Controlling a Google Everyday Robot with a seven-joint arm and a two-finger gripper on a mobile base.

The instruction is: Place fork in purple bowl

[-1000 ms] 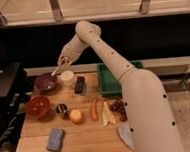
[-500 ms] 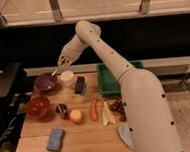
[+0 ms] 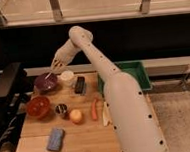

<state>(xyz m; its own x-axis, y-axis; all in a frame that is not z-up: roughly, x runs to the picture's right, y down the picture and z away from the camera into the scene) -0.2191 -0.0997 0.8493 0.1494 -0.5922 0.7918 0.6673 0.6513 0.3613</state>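
Note:
My gripper [image 3: 56, 65] hangs over the back left of the wooden table, just above and right of the purple bowl [image 3: 45, 83]. It is shut on the fork [image 3: 50, 74], a thin pale stick that slants down and to the left from the fingers. The fork's low end sits over the bowl's far rim; I cannot tell whether it touches the bowl. The long white arm reaches in from the lower right and hides part of the table's right side.
A white cup [image 3: 67, 77] and a black block [image 3: 79, 85] stand right of the purple bowl. In front are a red bowl [image 3: 38, 106], a small metal cup [image 3: 62, 110], an orange fruit [image 3: 76, 116], a carrot [image 3: 95, 109] and a blue sponge [image 3: 55, 139]. A green bin [image 3: 141, 72] stands at the right.

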